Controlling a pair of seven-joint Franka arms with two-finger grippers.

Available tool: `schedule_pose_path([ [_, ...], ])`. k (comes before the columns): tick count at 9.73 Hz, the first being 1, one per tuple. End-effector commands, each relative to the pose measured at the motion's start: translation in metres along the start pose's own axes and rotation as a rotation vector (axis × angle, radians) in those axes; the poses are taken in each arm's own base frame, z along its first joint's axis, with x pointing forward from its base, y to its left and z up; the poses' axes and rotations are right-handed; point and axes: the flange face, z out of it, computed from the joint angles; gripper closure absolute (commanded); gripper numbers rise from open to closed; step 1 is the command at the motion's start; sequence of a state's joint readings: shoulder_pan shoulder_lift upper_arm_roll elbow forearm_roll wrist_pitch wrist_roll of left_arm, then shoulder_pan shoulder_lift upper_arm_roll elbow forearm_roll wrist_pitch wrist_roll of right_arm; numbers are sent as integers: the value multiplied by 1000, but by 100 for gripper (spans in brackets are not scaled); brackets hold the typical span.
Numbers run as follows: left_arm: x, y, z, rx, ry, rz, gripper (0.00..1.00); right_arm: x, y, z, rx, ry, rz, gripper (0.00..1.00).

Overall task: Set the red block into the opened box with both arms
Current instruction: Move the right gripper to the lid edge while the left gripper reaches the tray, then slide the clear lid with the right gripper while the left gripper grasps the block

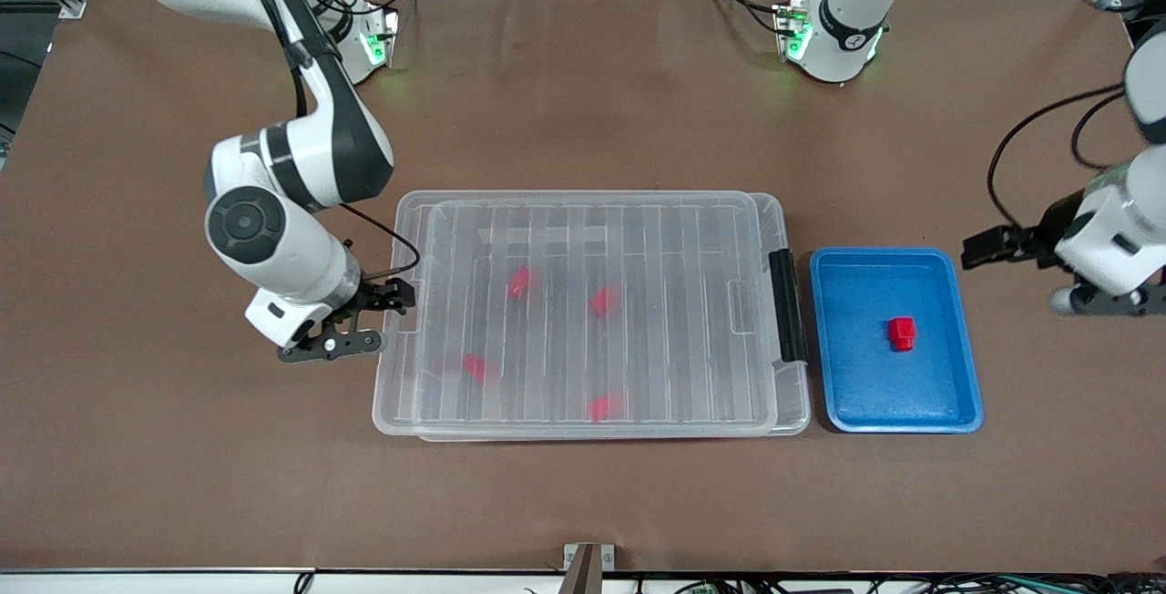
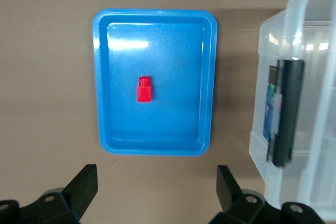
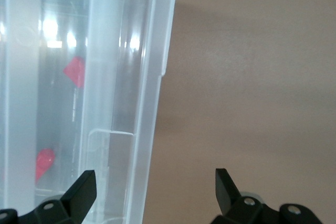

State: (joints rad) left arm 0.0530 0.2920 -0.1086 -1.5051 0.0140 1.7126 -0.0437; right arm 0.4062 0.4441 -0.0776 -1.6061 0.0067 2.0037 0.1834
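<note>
A red block (image 1: 902,332) (image 2: 145,88) lies alone in the blue tray (image 1: 956,394) (image 2: 155,17). The clear box (image 1: 783,403) (image 2: 315,35) sits mid-table with its ribbed lid on and its black handle (image 1: 787,316) (image 2: 286,108) facing the tray. Several more red blocks (image 1: 519,281) (image 3: 75,71) show through the lid. My left gripper (image 1: 979,248) (image 2: 157,187) hangs open and empty over the table beside the tray, at the left arm's end. My right gripper (image 1: 398,295) (image 3: 155,190) is open, straddling the box's rim (image 3: 152,77) at the right arm's end.
Brown table surface (image 1: 583,503) surrounds the box and tray. The tray stands close beside the box's handle end. Both arm bases (image 1: 833,38) stand along the table edge farthest from the front camera. A small metal bracket (image 1: 588,562) sits at the nearest table edge.
</note>
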Motion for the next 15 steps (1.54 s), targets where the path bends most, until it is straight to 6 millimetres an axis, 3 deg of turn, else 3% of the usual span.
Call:
schedule_pose_path([
  [1, 33, -4, 90, -3, -57, 3, 0, -12, 2, 5, -3, 14, -11, 0],
  [4, 59, -14, 186, 16, -95, 3, 0, -15, 5, 19, -32, 22, -30, 0],
  [7, 67, -34, 247, 15, -118, -17, 0, -11, 32, 20, -102, 23, -82, 0],
  [13, 50, -60, 322, 60, -214, -10, 1, -11, 170, 16, -97, -48, -113, 0],
  [15, 46, -58, 332, 57, -224, -18, 39, -13, 182, 12, -94, -60, -98, 0],
])
